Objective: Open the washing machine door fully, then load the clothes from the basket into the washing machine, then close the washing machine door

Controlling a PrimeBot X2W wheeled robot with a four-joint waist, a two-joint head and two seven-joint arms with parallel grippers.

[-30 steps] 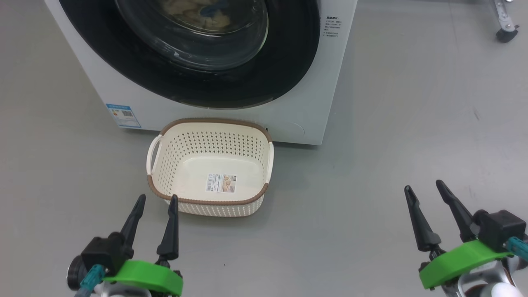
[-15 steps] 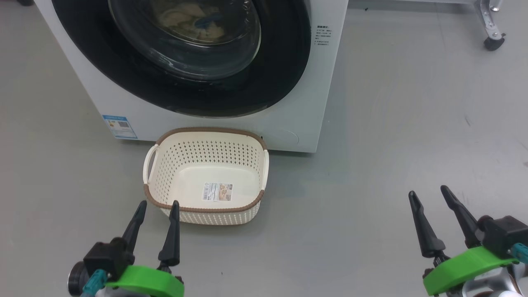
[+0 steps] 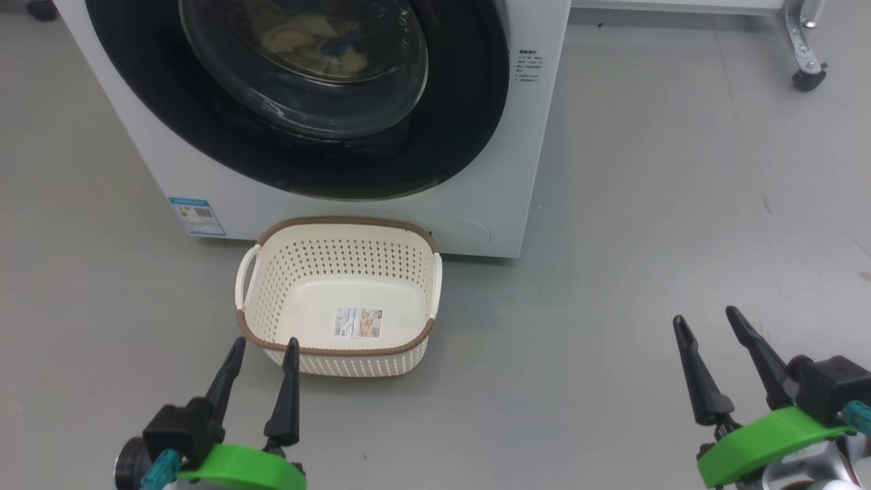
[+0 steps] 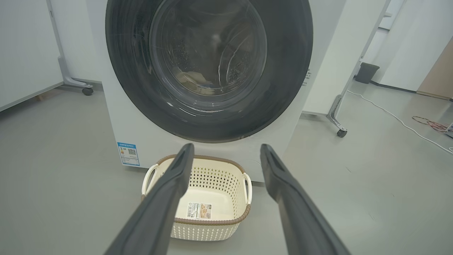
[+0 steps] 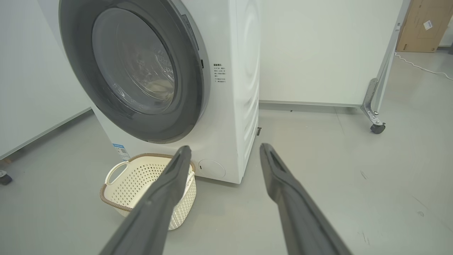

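Note:
The white washing machine (image 3: 537,136) stands at the top of the head view with its black-rimmed round door (image 3: 469,102) closed flat against the front. Through the glass bowl I see cream-yellow clothes (image 3: 306,41) with a blue patch lying in the drum. On the floor in front sits the cream basket (image 3: 272,292), holding nothing but the label on its floor. My left gripper (image 3: 264,347) is open, just before the basket's near rim. Off to the right, well above the bare floor, my right gripper (image 3: 704,318) is open too. Both wrist views face the door (image 4: 290,71) (image 5: 193,88) and basket (image 4: 226,184) (image 5: 134,184).
A blue label sticker (image 3: 197,216) marks the washer's lower left front. A white panel on castor feet (image 3: 806,78) stands behind at the right, its wheel (image 5: 377,128) on the grey floor. A white cable (image 4: 396,118) runs across the floor further right.
The head camera has tilted, so the washer and basket sit lower in the picture. Both grippers hold about the same place and stay open.

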